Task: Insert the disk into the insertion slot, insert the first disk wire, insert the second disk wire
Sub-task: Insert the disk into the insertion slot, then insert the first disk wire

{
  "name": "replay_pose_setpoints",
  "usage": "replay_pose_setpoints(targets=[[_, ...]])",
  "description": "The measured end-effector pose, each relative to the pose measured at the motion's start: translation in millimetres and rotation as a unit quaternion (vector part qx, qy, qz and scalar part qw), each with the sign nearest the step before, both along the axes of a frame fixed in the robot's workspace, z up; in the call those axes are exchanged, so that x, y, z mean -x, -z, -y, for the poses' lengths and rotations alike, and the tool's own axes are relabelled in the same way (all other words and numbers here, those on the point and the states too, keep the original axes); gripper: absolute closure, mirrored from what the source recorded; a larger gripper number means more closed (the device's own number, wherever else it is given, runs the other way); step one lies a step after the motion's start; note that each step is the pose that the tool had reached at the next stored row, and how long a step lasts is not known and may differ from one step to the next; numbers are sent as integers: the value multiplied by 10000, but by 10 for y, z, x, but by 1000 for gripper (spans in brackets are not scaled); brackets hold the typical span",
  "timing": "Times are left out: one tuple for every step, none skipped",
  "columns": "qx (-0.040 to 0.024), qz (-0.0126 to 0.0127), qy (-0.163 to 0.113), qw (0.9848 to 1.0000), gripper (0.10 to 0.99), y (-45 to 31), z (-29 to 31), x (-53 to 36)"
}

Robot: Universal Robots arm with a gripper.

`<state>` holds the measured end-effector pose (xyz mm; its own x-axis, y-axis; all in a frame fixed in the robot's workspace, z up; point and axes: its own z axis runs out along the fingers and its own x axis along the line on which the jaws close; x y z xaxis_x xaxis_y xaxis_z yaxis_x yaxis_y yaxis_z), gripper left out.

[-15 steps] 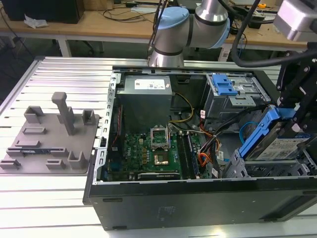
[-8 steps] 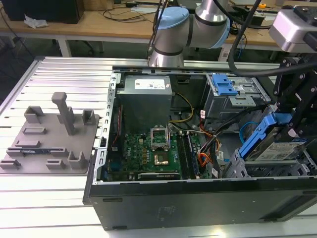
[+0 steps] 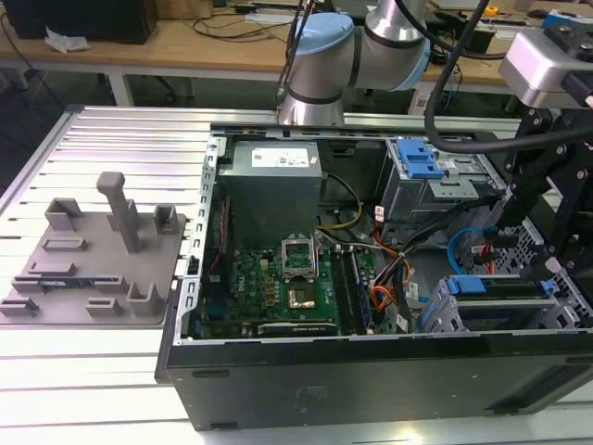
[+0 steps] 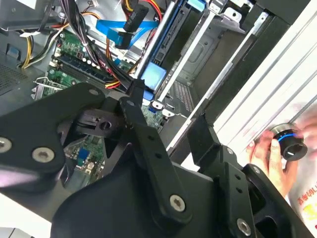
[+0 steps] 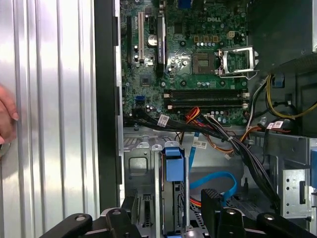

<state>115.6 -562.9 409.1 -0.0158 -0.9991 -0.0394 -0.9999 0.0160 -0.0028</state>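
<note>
Fingers spread apart, the gripper [image 5: 171, 207] is hovering over the blue-framed disk [image 5: 174, 166], which is sitting edgewise in the silver insertion slot [image 5: 139, 163].

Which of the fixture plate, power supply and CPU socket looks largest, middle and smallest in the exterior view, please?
1. Fixture plate
2. Power supply
3. CPU socket
The plate may sit nearer the camera, so its lead over the supply is unsure.

The disk [image 5: 174, 168] sits in the insertion slot [image 5: 141, 164], beside the motherboard [image 5: 198, 59].
</note>
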Motion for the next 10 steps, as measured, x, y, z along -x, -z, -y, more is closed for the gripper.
replay_pose_setpoints(targets=[[0,0,0,10000,463,1,0,0],[0,0,0,10000,463,1,0,0],[0,0,0,10000,463,1,0,0],[-1,0,0,10000,463,1,0,0],[-1,0,0,10000,463,2,0,0],[-1,0,0,10000,463,2,0,0],[0,0,0,10000,463,2,0,0],[-1,0,0,10000,463,2,0,0],[0,0,0,10000,463,2,0,0],[0,0,0,10000,463,3,0,0]])
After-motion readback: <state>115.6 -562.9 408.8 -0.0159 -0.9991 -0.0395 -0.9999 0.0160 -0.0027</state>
